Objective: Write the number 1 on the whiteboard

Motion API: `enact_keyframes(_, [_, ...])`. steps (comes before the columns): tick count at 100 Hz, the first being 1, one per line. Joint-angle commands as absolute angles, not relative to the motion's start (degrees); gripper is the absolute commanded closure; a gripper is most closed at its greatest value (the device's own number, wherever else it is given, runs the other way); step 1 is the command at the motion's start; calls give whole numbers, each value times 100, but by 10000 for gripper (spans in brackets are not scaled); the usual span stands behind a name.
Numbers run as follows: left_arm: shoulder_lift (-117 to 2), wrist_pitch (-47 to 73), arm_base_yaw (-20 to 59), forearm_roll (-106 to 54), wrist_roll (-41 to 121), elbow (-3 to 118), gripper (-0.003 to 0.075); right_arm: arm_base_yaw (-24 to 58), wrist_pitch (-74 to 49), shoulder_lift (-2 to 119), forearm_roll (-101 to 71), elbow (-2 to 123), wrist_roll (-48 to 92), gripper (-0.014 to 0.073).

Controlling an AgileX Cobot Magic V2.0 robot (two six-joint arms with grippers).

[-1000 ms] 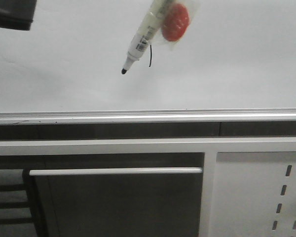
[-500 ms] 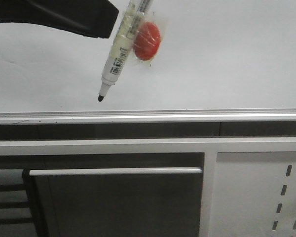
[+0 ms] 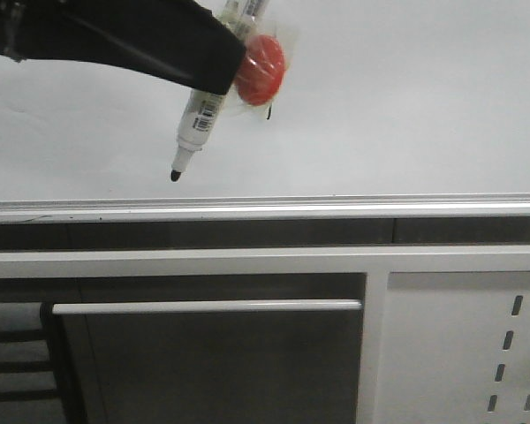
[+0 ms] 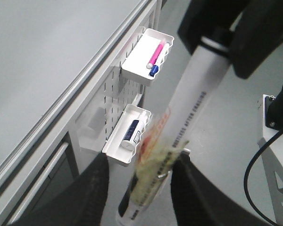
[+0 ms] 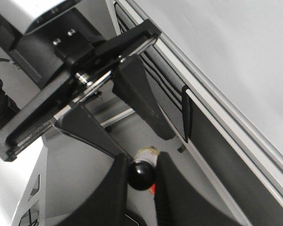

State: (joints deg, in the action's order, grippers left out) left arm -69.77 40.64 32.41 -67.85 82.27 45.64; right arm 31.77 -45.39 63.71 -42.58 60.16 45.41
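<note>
The whiteboard [image 3: 406, 106] fills the upper half of the front view, bare and open to the right, and ends below in its silver rail [image 3: 336, 208]. Under the rail come a dark gap, a white frame bar, a long handle [image 3: 208, 306] and, at lower right, a perforated panel [image 3: 477, 353].

The left gripper [image 4: 137, 181] enters the front view as a black shape from the upper left. Its fingers [image 4: 96, 188] are open around the marker [image 3: 194, 132], which slants down to the left with its black tip just above the rail and over bare board. A barcode label shows on the barrel; in the left wrist view grey lettering runs along the barrel, too blurred to read. A red disc in clear wrap [image 3: 259, 69] is bound to the marker's upper part.

The right gripper [image 5: 141, 176] pinches the black cap on the marker's top end, seen only in the right wrist view.

The number 1 [image 3: 270, 112] shows only as a short black end below the red disc; the rest is hidden.

Only the left wrist view shows two white trays on the panel: one [image 4: 146, 59] with a pink pen [image 4: 155, 52], one [image 4: 127, 136] with a dark-ended marker.
</note>
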Motion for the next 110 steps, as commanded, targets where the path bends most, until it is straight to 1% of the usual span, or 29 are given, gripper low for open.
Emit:
enact_keyframes(1, [-6908, 4119, 3280, -6982, 8233, 4790, 437, 3134, -4493, 6300, -4577, 6265, 4564, 657])
enact_keyframes(17, [-6908, 4119, 3280, -6979, 8254, 4790, 442, 3134, -4495, 6300, -4717, 6277, 4564, 657])
enact_keyframes(26, [-6908, 4119, 3280, -6979, 8254, 4790, 475, 3134, -4507, 6300, -4744, 6277, 4564, 657])
enact_keyframes(33, [-6908, 4119, 3280, -6979, 8254, 4790, 538, 3134, -4491, 6300, -4744, 6277, 4564, 657])
enact_keyframes(40, [-6908, 4119, 3280, -6979, 8254, 4790, 636, 3134, -4446, 6300, -4744, 6277, 4564, 657])
enact_keyframes(45, [-6908, 4119, 3280, -6979, 8254, 4790, 726, 3134, -4449, 6300, -4744, 6277, 4564, 656])
enact_keyframes(47, [-6908, 4119, 3280, -6979, 8254, 4790, 743, 3134, -4466, 6300, -4744, 6277, 4564, 654])
enact_keyframes(52, [-6908, 4119, 3280, -6979, 8254, 4790, 741, 3134, -4530, 6300, -4744, 6277, 4564, 638])
enact_keyframes(56, [-6908, 4119, 3280, -6979, 8254, 4790, 741, 3134, -4607, 6300, -4744, 6277, 4564, 606])
enact_keyframes(59, [-6908, 4107, 3280, -6979, 8254, 4790, 741, 3134, -4651, 6300, -4744, 6277, 4564, 573])
enact_keyframes(71, [-6908, 4039, 3280, -6979, 8216, 4790, 741, 3134, -4608, 6300, -4724, 6277, 4564, 393])
enact_keyframes(78, [-6887, 3907, 3280, -6979, 8141, 4790, 741, 3083, -4401, 6300, -4611, 6277, 4396, 330])
enact_keyframes(83, [-6859, 3792, 3280, -6979, 8082, 4790, 741, 2985, -4226, 6278, -4471, 6277, 4243, 316])
enact_keyframes(96, [-6669, 3177, 3280, -7040, 7871, 4727, 741, 2496, -3913, 6117, -4297, 6277, 3794, 317])
enact_keyframes(110, [-6368, 1771, 3362, -7952, 7965, 4483, 741, 1977, -3913, 5920, -4297, 6266, 3725, 317])
